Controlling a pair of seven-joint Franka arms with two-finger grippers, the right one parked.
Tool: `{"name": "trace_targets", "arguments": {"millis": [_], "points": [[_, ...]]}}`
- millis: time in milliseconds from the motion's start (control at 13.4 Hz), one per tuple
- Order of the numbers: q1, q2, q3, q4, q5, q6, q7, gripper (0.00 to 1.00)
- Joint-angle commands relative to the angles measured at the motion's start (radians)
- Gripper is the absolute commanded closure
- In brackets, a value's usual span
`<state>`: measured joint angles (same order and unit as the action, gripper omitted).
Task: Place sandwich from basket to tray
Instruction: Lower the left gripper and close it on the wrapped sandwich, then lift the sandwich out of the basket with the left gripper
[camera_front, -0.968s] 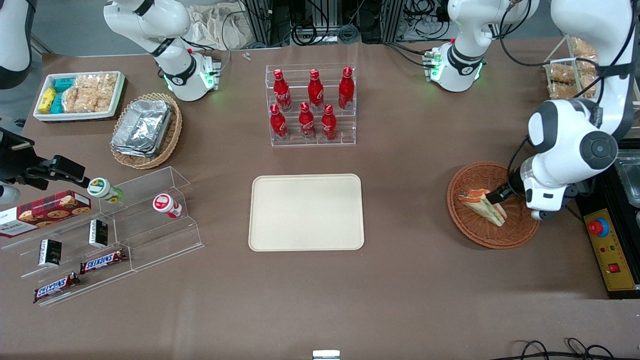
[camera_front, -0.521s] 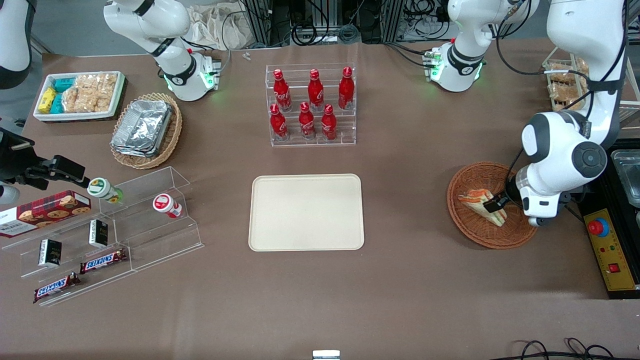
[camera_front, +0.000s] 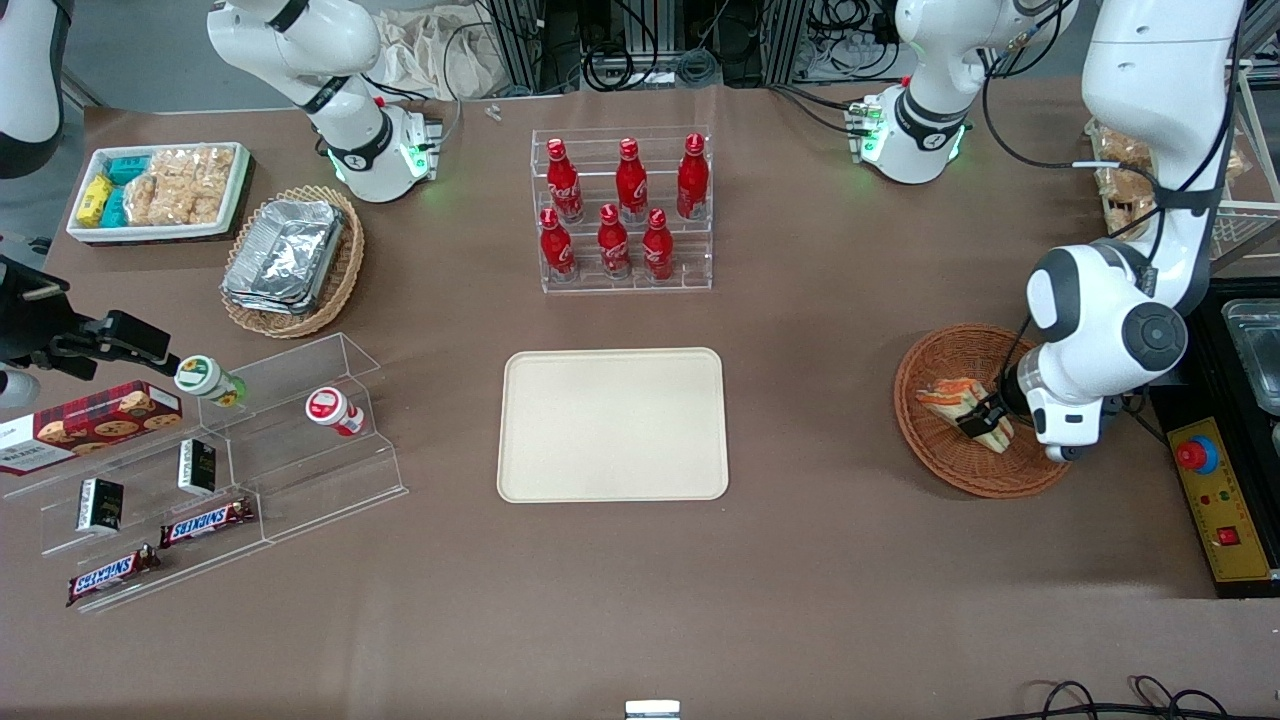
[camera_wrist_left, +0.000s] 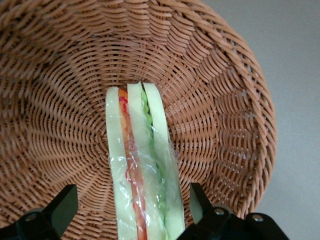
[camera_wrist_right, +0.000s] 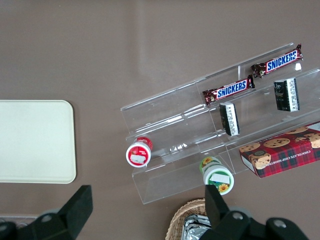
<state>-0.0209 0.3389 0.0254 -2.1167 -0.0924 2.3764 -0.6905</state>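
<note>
While my left gripper (camera_wrist_left: 127, 210) hangs open, I see the wrapped triangular white-bread sandwich (camera_wrist_left: 140, 170) in the round reddish-brown wicker basket (camera_wrist_left: 220, 115); its long axis runs between the fingers (camera_wrist_left: 62, 207), neither visibly touching.

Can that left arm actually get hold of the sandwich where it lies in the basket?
Probably yes. The gripper is open with one finger on each side of the sandwich, nothing lies between them, and the shallow basket leaves room.
</note>
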Motion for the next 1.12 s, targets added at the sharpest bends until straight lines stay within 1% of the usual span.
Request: {"name": "trace_targets", "arguments": {"millis": [0,74,149,223,298,447,521,670,894,1043], "points": [[0.001,0.025,-0.002,-0.008,-0.015,0.053,-0.03,0.03],[-0.001,0.026,-0.002,-0.006,-0.015,0.053,-0.038,0.12],[-0.001,0.023,-0.002,-0.005,-0.013,0.052,-0.044,0.27],[-0.001,0.022,-0.002,-0.002,-0.013,0.046,-0.049,0.49],[-0.001,0.013,-0.002,0.001,-0.013,0.04,-0.047,0.67],[-0.001,-0.01,-0.002,0.021,-0.012,-0.006,-0.064,0.98],[-0.001,-0.014,-0.002,0.056,-0.012,-0.069,-0.076,1.0],[-0.002,-0.023,-0.002,0.139,-0.01,-0.207,-0.104,1.0],[-0.002,-0.093,-0.002,0.239,-0.007,-0.412,-0.115,1.0],[-0.002,-0.129,-0.004,0.352,0.005,-0.587,-0.115,1.0]]}}
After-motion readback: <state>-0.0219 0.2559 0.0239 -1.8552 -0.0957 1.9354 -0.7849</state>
